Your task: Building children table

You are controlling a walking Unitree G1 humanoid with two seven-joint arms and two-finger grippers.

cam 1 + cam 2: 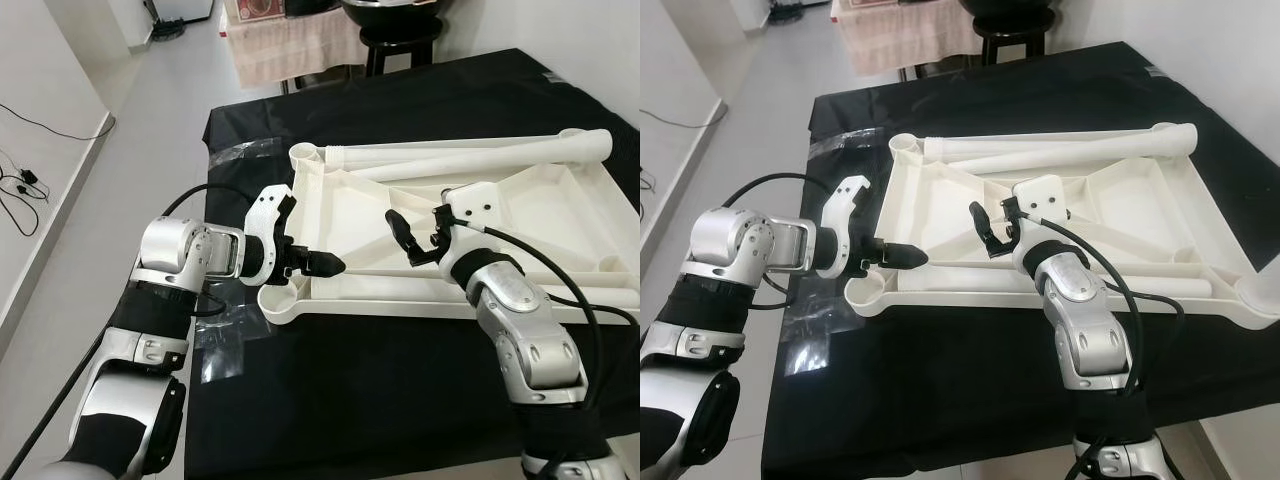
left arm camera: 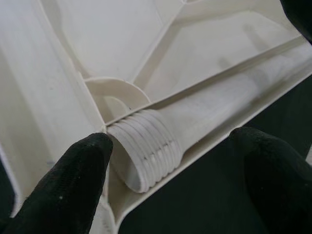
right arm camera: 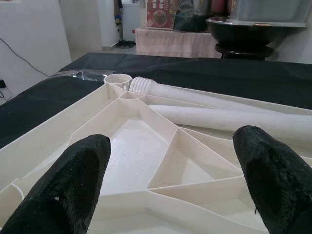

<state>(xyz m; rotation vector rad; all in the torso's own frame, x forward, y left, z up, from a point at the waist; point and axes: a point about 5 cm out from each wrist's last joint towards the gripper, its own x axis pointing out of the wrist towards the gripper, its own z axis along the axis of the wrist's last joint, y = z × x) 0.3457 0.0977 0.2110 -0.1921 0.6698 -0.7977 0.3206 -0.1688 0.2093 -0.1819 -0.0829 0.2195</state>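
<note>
The white plastic tabletop (image 1: 560,215) lies upside down on the black-covered table (image 1: 400,400). Two white legs (image 1: 470,150) lie along its far side. A third leg (image 1: 1180,285) lies inside its near rim. My left gripper (image 1: 330,263) is at the near left corner, by the round corner socket (image 1: 278,300). It is open, one finger on each side of that leg's threaded end (image 2: 146,156). My right gripper (image 1: 410,240) hovers open over the middle ribs (image 3: 165,146), holding nothing and facing the far legs (image 3: 219,119).
Clear plastic wrap (image 1: 225,335) lies on the black cloth left of the tabletop. The table's left edge drops to grey floor with a cable (image 1: 20,185). Behind the table stand a black stool with a bowl (image 1: 400,40) and a cloth-draped stand (image 1: 290,45).
</note>
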